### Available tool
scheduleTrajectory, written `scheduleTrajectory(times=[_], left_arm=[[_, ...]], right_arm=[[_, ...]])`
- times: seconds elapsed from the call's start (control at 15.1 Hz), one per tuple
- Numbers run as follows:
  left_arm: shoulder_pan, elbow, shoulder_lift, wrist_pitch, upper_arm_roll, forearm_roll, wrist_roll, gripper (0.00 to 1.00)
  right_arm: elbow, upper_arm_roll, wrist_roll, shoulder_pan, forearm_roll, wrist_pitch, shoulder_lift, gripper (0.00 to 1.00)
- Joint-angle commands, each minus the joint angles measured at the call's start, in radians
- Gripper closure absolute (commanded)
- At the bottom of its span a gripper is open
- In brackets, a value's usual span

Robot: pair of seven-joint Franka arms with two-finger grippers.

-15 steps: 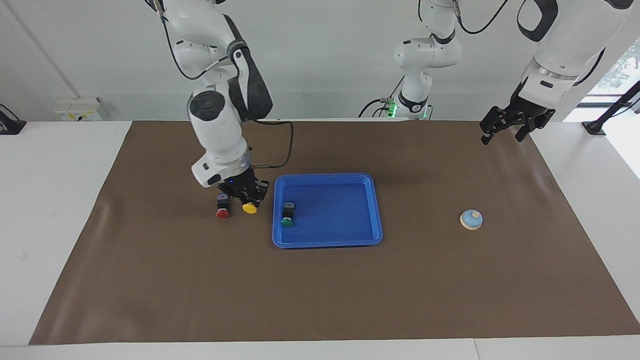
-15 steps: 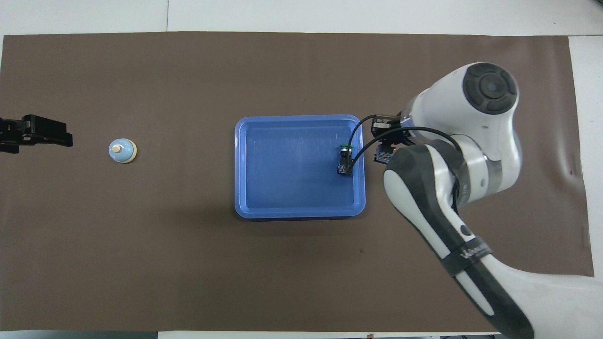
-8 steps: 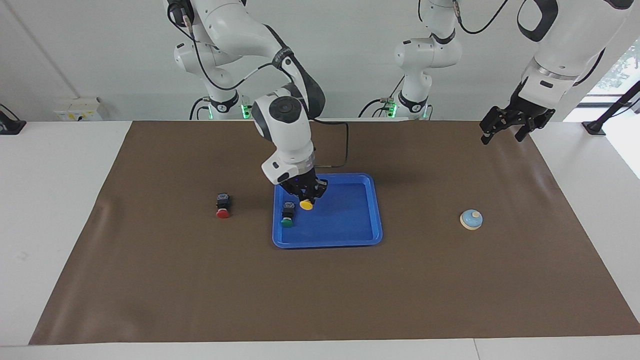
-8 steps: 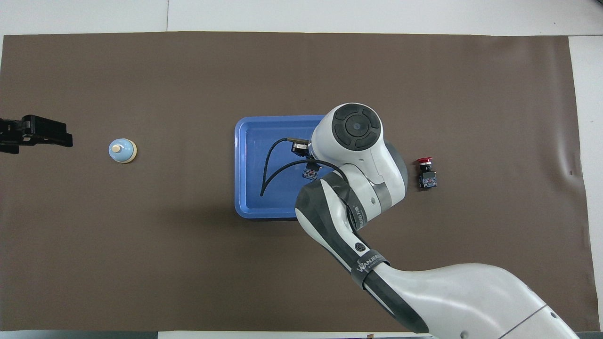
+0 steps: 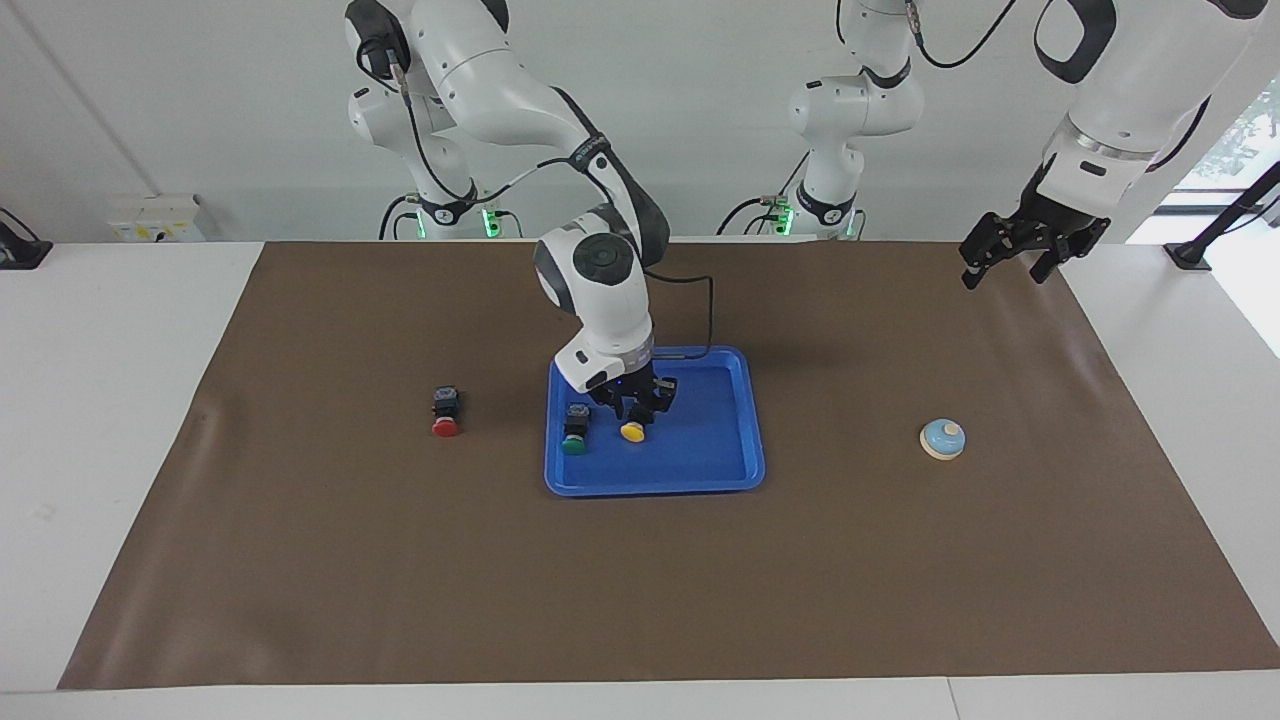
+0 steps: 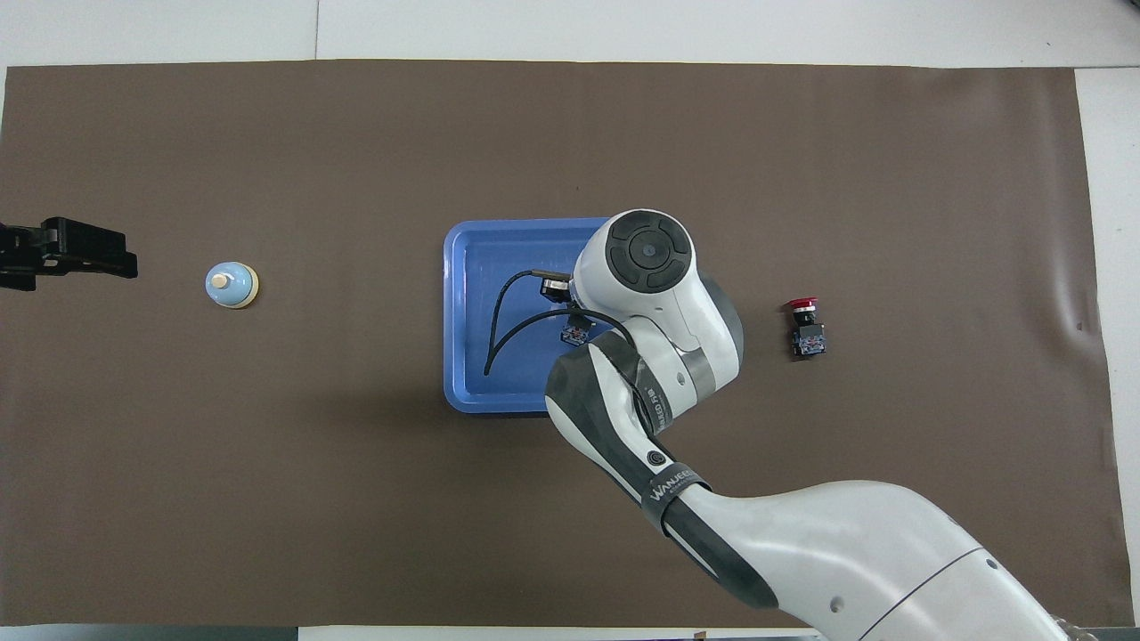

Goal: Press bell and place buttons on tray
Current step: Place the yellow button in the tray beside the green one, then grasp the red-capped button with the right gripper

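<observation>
From overhead, the right arm hides most of the blue tray [image 6: 463, 312] and the green button [image 5: 574, 428] in it. We cannot tell whether the right tool [image 5: 633, 408] grips the yellow button [image 5: 631, 430] in the tray. Red button [image 5: 445, 412] and bell [image 5: 942, 438] sit on the worktop; the left tool [image 5: 1010, 262] waits, released.
</observation>
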Motion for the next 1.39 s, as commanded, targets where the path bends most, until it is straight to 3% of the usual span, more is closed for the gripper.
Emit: scheduleTrajectory(times=[0.0,0.4,0.6,0.93,0.99,1.19,1.33], left_arm=[[0.003,0.005,-0.009,-0.022,-0.002,0.011,-0.002,0.0],[0.003,0.005,-0.009,-0.022,-0.002,0.011,-0.002,0.0],[0.003,0.005,-0.009,-0.022,0.0,0.011,-0.002,0.0],[0.003,0.005,-0.01,-0.022,-0.002,0.011,-0.002,0.0],[0.003,0.005,-0.01,-0.022,-0.002,0.011,-0.002,0.0],[0.003,0.005,-0.01,-0.022,-0.002,0.011,-0.002,0.0],[0.003,0.005,-0.01,-0.022,-0.002,0.011,-0.002,0.0]], right_arm=[[-0.036,0.002,-0.177,-0.102,-0.008,-0.087,-0.079,0.0],[-0.251,0.001,-0.534,-0.308,-0.008,-0.063,-0.216,0.0],[-0.455,0.002,-0.688,-0.386,-0.01,0.109,-0.27,0.0],[-0.529,0.002,-0.707,-0.402,-0.008,0.158,-0.291,0.0],[-0.533,0.002,-0.707,-0.402,-0.008,0.172,-0.29,0.12],[-0.535,0.002,-0.695,-0.402,-0.008,0.178,-0.282,0.71],[-0.535,0.002,-0.695,-0.406,-0.007,0.186,-0.281,0.94]])
